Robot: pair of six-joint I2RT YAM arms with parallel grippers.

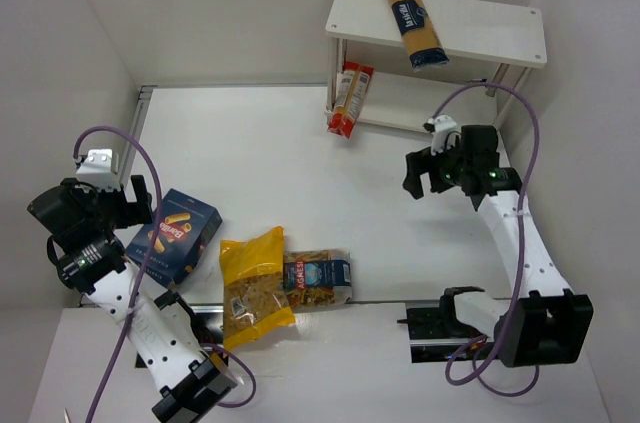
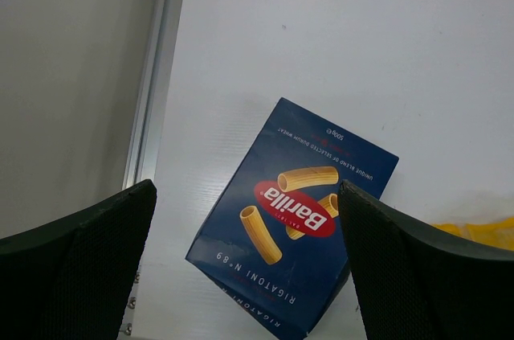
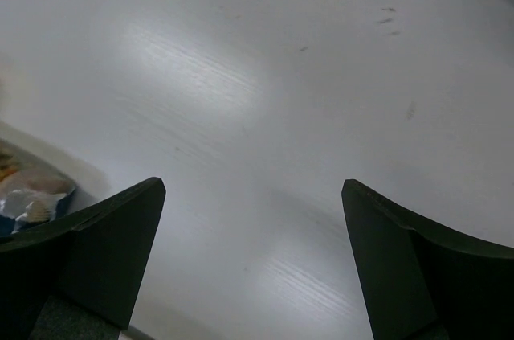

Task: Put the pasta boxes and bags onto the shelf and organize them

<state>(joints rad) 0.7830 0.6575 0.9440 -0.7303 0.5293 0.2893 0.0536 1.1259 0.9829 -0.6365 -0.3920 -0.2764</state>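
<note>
Left hand [image 2: 247, 191]: jaws wide and holding nothing; it hovers over the tabletop [image 1: 280, 163] at the 9 o'clock side of the top view.
Under the left hand: the dark blue box [image 1: 175, 236] lies flat with its red logo face up. In the wrist view it sits between the two fingers, towards 5 o'clock.
Right hand [image 3: 253, 186]: jaws wide and holding nothing, over bare tabletop at the 3 o'clock side.
Near the right hand: the shelf [image 1: 480, 28] stands just beyond it, towards 12 o'clock.
Yellow bag [image 1: 255, 285]: flat on the tabletop at 3 o'clock of the dark blue box, just beside it.
Clear blue-labelled bag [image 1: 318, 278]: touching the yellow bag on its 3 o'clock side, near the tabletop's 6 o'clock edge.
Spaghetti pack [image 1: 415, 23]: lies slantwise on the shelf's top tier, its dark blue label up.
Red-and-white narrow pack [image 1: 350, 98]: at the 9 o'clock end of the lower tier, its near tip pointing to 7 o'clock.
</note>
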